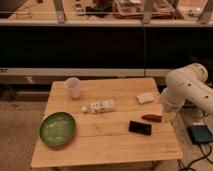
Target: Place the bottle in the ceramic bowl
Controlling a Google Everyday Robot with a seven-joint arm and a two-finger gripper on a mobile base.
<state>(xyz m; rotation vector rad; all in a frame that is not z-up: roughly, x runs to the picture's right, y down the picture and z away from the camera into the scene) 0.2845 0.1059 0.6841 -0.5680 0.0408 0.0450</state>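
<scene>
the single camera looks down from above and in front of the wooden table [115,145], at a middling distance, facing across it toward a dark-fronted counter [100,45] behind. nearly the whole tabletop fits in view, from the ceramic bowl [57,128] at the near left to the bottle [100,106] lying near the middle. the white arm [187,90] comes in from the right side of the view, and its gripper [168,114] hangs well above the tabletop near the table's right edge.
</scene>
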